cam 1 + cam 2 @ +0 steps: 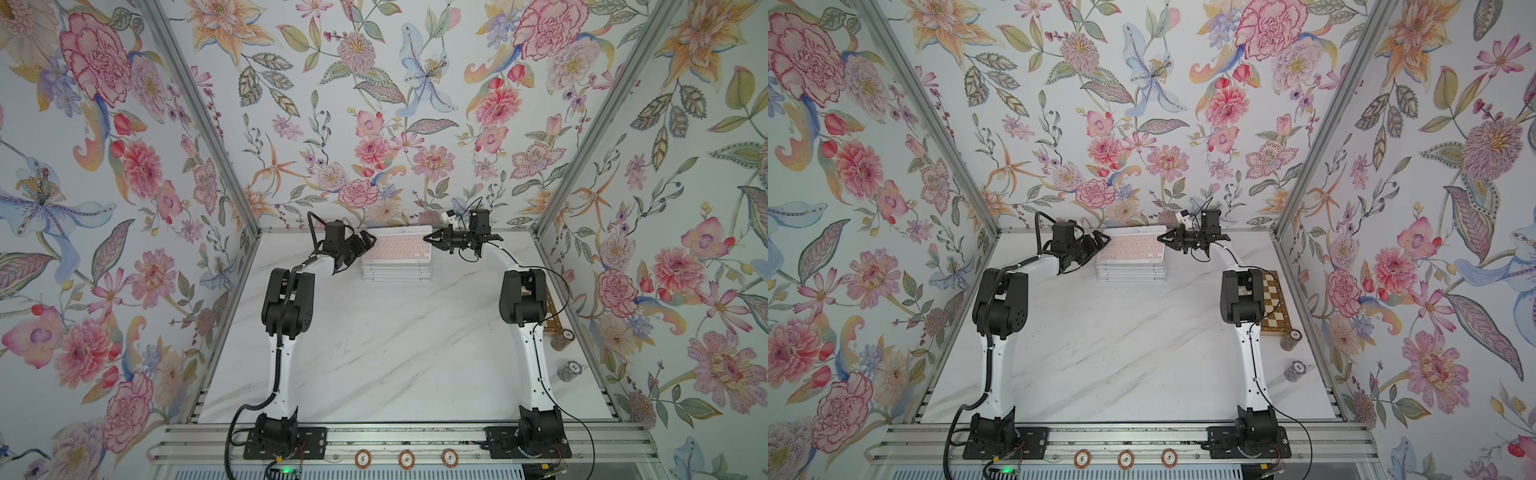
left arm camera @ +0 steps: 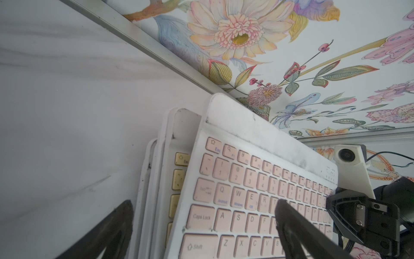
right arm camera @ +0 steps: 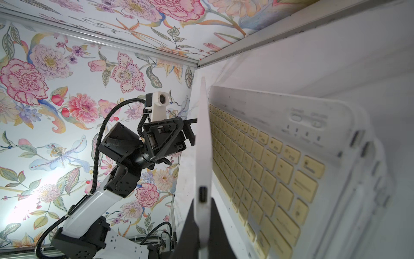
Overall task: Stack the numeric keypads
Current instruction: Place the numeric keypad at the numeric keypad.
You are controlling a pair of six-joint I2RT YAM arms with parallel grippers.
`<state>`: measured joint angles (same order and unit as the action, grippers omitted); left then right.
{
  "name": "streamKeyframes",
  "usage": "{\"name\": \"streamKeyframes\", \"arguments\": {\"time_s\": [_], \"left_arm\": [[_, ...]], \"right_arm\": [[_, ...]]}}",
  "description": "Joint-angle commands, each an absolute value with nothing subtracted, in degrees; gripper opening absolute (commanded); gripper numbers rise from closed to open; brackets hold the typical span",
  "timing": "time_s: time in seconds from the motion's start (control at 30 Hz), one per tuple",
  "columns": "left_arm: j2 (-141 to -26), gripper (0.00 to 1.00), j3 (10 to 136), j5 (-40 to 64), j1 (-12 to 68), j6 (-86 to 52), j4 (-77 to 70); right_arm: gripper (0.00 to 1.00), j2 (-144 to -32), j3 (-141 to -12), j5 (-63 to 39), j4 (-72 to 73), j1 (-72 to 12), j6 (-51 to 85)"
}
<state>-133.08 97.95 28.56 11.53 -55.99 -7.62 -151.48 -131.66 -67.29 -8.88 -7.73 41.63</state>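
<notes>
Keypads (image 1: 397,275) sit piled at the far middle of the table (image 1: 395,353), close to the far wall (image 1: 374,187). My right claw (image 3: 202,201) pinches the right edge of the pink keypad (image 1: 397,248) on top. My left claw (image 1: 365,245) is open at its left edge, holding nothing. I should set it flat, edges lined up. Room is on the near side.
</notes>
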Motion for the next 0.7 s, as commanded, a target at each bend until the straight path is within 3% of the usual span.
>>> {"name": "streamKeyframes", "arguments": {"time_s": [0.0, 0.67], "left_arm": [[-131.31, 0.99, 98.7, 30.04, 11.56, -56.36, -7.24], [-128.44, 0.99, 96.91, 30.94, 12.92, -57.61, -8.26]], "right_arm": [[0.08, -153.2, -135.1, -68.38, -9.8, -7.36, 41.48], [0.11, -155.49, -135.79, -68.8, -10.59, -7.55, 41.21]]}}
